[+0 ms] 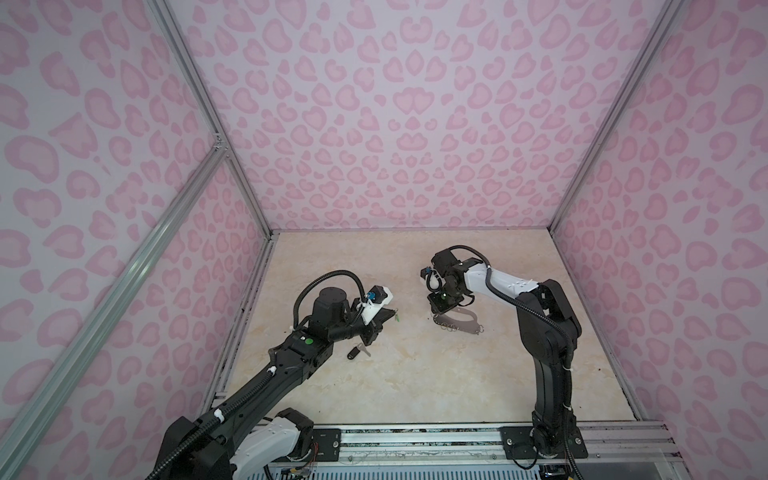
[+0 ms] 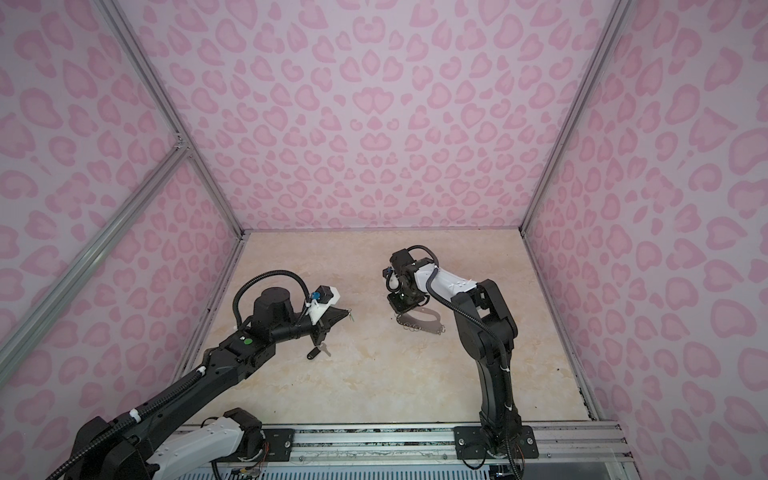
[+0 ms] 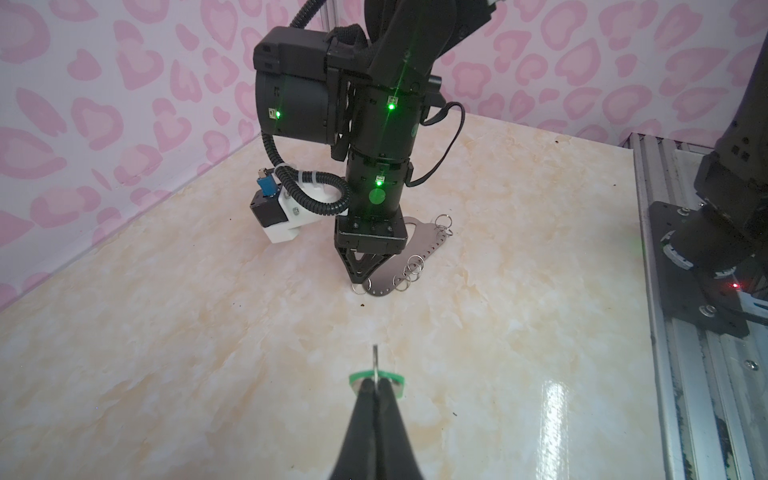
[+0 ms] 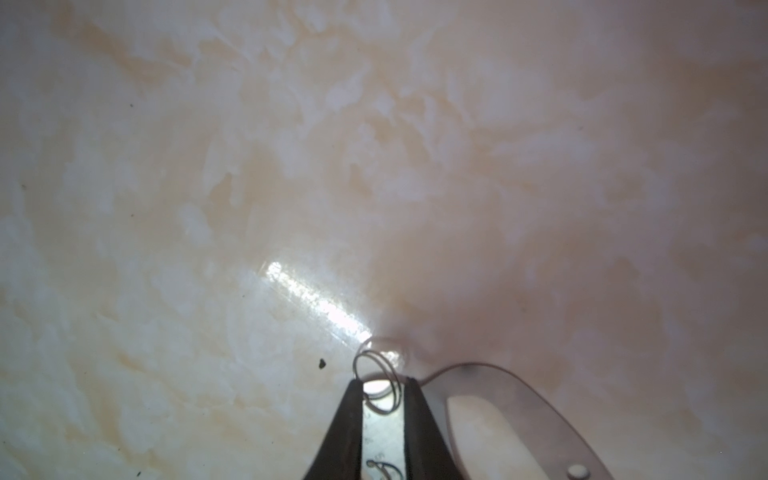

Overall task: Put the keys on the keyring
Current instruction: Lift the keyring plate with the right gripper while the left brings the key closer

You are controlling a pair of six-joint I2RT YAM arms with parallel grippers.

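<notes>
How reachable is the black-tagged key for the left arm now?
Probably not: the left gripper is shut on the green-tagged key. Otherwise the way looks free: the black-tagged key lies uncovered on the table near that arm.

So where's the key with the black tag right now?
The black-tagged key lies on the table, left of the middle in both top views, near the left gripper and well apart from the keyring.

Pink-spotted walls [image 1: 395,124], green-tagged key [image 3: 375,365].
</notes>
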